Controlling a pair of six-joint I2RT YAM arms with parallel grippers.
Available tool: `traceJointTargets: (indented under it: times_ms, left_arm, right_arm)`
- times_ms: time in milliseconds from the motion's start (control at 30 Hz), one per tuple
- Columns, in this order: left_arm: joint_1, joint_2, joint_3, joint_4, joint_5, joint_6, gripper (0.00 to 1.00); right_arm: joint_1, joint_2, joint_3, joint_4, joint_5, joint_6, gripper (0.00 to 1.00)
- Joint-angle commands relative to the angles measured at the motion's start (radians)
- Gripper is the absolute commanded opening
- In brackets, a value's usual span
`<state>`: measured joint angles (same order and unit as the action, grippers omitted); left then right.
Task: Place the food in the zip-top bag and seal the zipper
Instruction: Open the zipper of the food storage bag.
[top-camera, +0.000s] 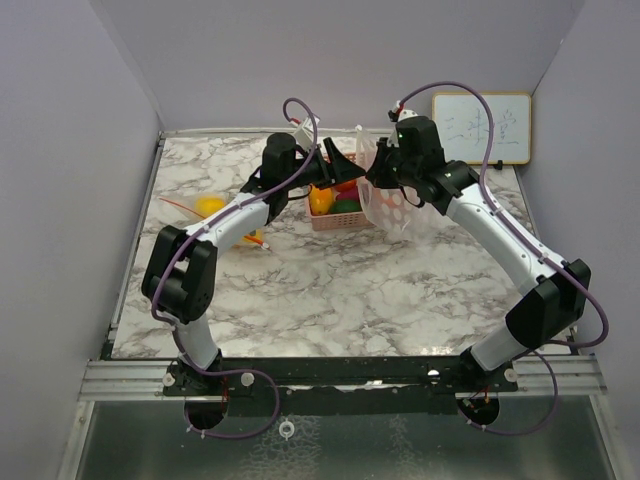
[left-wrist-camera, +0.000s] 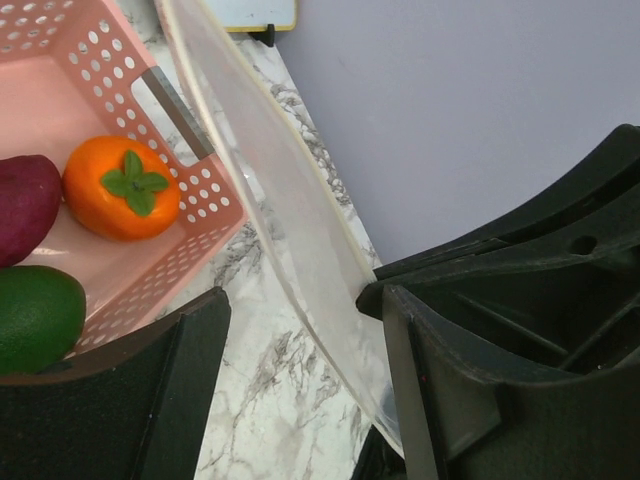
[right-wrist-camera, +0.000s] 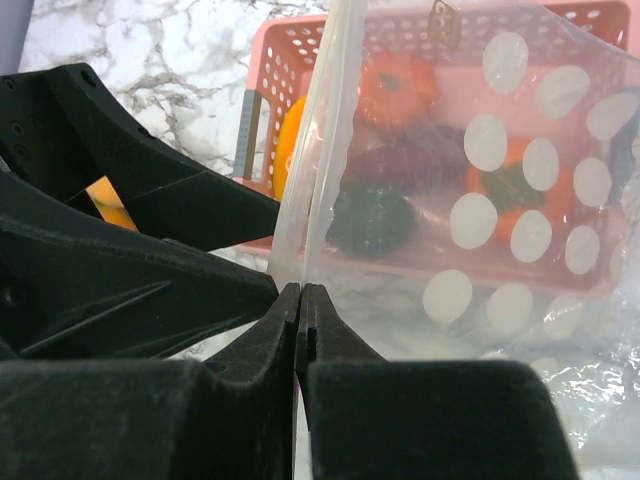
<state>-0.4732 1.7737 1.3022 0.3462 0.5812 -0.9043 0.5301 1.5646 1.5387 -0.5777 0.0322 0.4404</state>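
Clear, white-dotted plastic of the zip-top bag (right-wrist-camera: 520, 300) hangs from the right end effector (right-wrist-camera: 300, 295). Its fingers are pressed together on the bag's pale edge band (left-wrist-camera: 290, 220). The bag hangs in front of the right part of the pink perforated basket (left-wrist-camera: 200, 190) and drapes down to the marble tabletop (top-camera: 330, 290).

The left end effector (left-wrist-camera: 295, 300) has its fingers apart. The edge band passes between them, close to the right-hand finger, and neither finger is visibly pinching it.

**Progress.** By the look of it, the task is at an early stage.
- Most of the food is in the basket: an orange fruit with a green calyx (left-wrist-camera: 120, 190), a dark purple piece (left-wrist-camera: 25, 205) and a green piece (left-wrist-camera: 35, 315).
- A yellow piece (top-camera: 210, 205) lies on the tabletop at far left, well apart from the bag.
- In the right wrist view the food shows through the plastic, apparently behind it rather than inside.
- Judging from this, filling and sealing are both not yet done, and the present step is probably spreading the mouth.

**Orientation.**
- The band's long axis rises steeply from the right fingers in the right wrist view.
- In the left wrist view it runs diagonally from upper left to lower right.
- Whether this band is the zipper, and which way the mouth opens, cannot be told.
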Motion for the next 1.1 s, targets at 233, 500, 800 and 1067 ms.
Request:
traceJointTargets:
  times_ms: [233, 500, 800, 1067]
  left_arm:
    - [-0.009, 0.045, 0.048, 0.003, -0.038, 0.026, 0.57]
    - [-0.013, 0.094, 0.107, 0.023, 0.011, 0.027, 0.24]
    - [0.119, -0.062, 0.153, -0.360, 0.023, 0.245, 0.00]
    - [0.218, -0.226, 0.337, -1.003, -0.356, 0.737, 0.00]
  right_arm:
    - [0.031, -0.036, 0.078, -0.028, -0.038, 0.010, 0.02]
    - [0.069, -0.044, 0.112, -0.058, -0.026, 0.010, 0.02]
    - [0.068, 0.009, 0.260, -0.135, 0.290, -0.065, 0.02]
    - [0.070, 0.177, 0.389, -0.056, 0.273, -0.129, 0.02]
